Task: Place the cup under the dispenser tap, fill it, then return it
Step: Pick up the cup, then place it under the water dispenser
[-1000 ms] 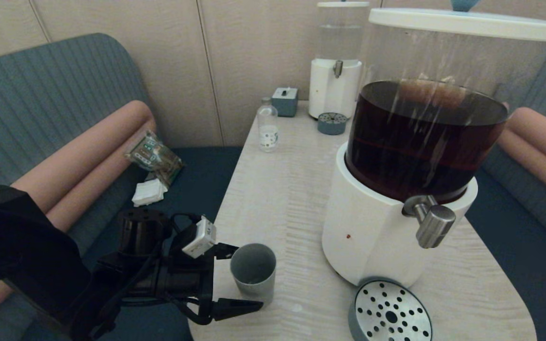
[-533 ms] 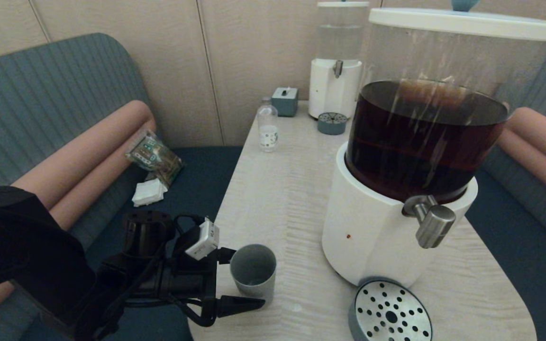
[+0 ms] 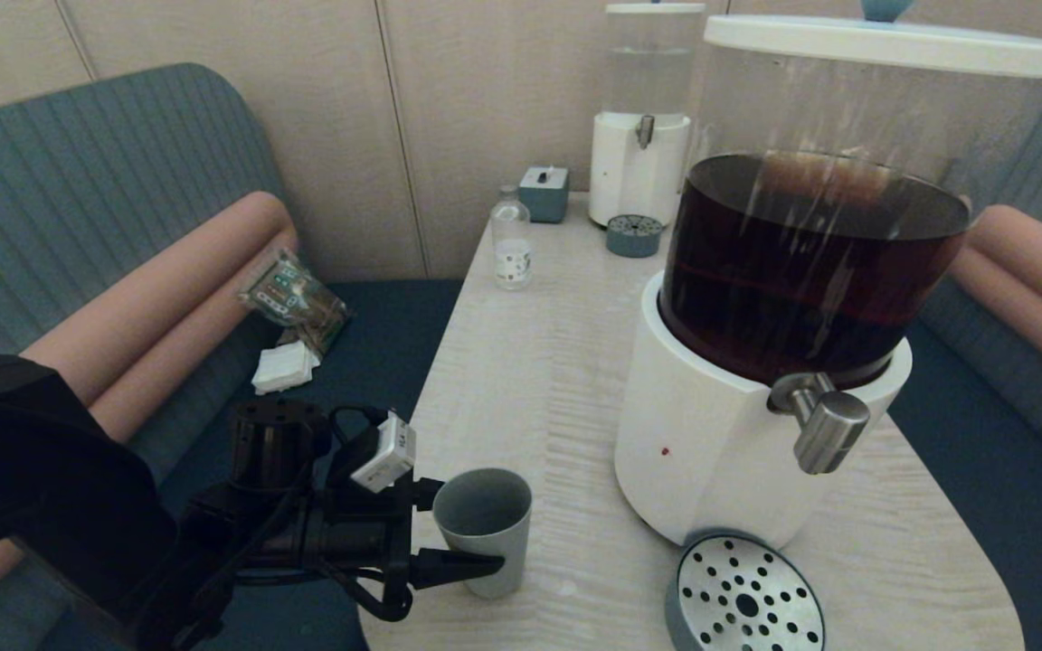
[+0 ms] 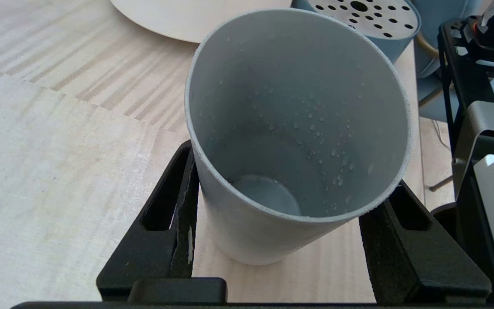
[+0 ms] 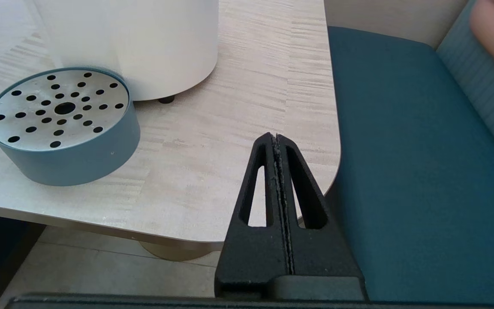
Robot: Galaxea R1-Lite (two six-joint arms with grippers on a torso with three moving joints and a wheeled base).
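The grey-green cup [image 3: 485,529] leans a little near the table's front left edge, its inside [image 4: 298,128] empty apart from water droplets. My left gripper [image 3: 469,527] is shut on the cup, one black finger [image 4: 178,193] pressed on each side of its wall. The steel dispenser tap [image 3: 828,434] juts from the white base [image 3: 702,452] under the tank of dark brown liquid, to the right of the cup. My right gripper [image 5: 276,137] is shut on nothing, low over the table's front right corner.
A round perforated drip tray [image 3: 743,597] sits below the tap at the table's front edge [image 5: 62,124]. At the back stand a smaller clear-liquid dispenser [image 3: 639,117], a small bottle [image 3: 512,244] and a grey box [image 3: 544,193]. Sofas flank the table.
My left gripper's fingers have come together onto the cup. The cup has tipped slightly and shifted a little within the grip.
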